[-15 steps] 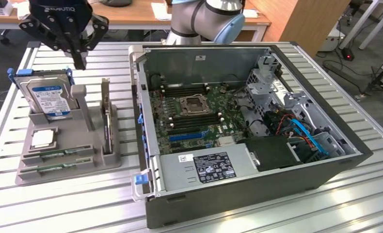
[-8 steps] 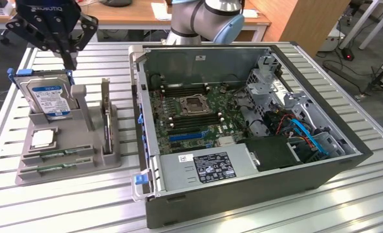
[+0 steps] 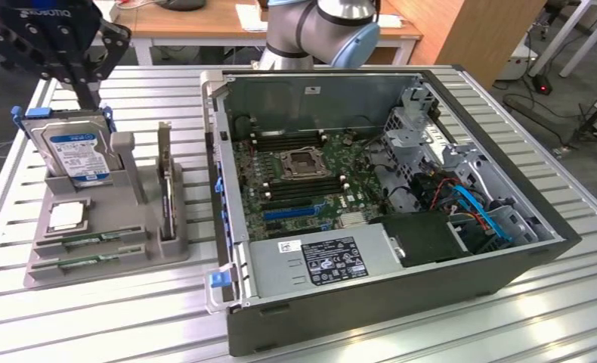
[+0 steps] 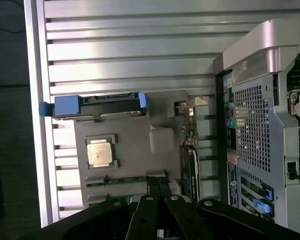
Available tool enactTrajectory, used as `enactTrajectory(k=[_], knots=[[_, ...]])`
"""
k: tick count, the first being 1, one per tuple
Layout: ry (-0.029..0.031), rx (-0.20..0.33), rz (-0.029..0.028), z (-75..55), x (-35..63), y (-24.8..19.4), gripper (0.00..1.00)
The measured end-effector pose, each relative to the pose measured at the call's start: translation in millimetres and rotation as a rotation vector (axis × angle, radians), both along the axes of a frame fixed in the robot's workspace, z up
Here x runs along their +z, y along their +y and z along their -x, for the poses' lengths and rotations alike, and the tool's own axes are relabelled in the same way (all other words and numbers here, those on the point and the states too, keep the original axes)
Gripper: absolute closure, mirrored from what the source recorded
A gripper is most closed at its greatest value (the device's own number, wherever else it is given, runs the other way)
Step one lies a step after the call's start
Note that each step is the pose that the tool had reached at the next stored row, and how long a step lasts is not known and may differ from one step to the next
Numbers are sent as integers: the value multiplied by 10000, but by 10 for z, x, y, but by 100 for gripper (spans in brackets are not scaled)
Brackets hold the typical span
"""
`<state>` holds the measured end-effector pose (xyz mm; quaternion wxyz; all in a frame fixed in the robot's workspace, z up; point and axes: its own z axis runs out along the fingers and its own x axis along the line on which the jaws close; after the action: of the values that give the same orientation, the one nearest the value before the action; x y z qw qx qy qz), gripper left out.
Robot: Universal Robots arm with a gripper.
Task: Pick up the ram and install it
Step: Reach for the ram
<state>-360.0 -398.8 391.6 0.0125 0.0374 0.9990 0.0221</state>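
Two green sticks are lying flat, side by side, in slots at the near end of the grey tray (image 3: 137, 261) in the exterior view: one ram (image 3: 92, 242) just beside the cpu (image 3: 66, 216), another at the tray's edge. The tray is sitting on the desk (image 3: 107, 318), on the exterior view's left of the open case (image 3: 379, 318). It is also carrying an upright drive (image 3: 74, 147) and a card (image 3: 165, 178) standing on edge. The tool (image 3: 87, 97) is hanging over the tray's far end, by the top of the drive, with its fingers pressed together on nothing, apart from both sticks.

From the wrist view, the tool (image 4: 159, 182) is looking down on the tray with its fingers together and empty. Its tips are lining up with the ram (image 4: 117, 181) that is lying beside the cpu, while the case is standing alongside.
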Motion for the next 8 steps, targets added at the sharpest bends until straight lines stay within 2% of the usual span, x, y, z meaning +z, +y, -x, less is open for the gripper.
enactTrajectory(k=[8], knots=[[0,1,0,171,-2,0,91]])
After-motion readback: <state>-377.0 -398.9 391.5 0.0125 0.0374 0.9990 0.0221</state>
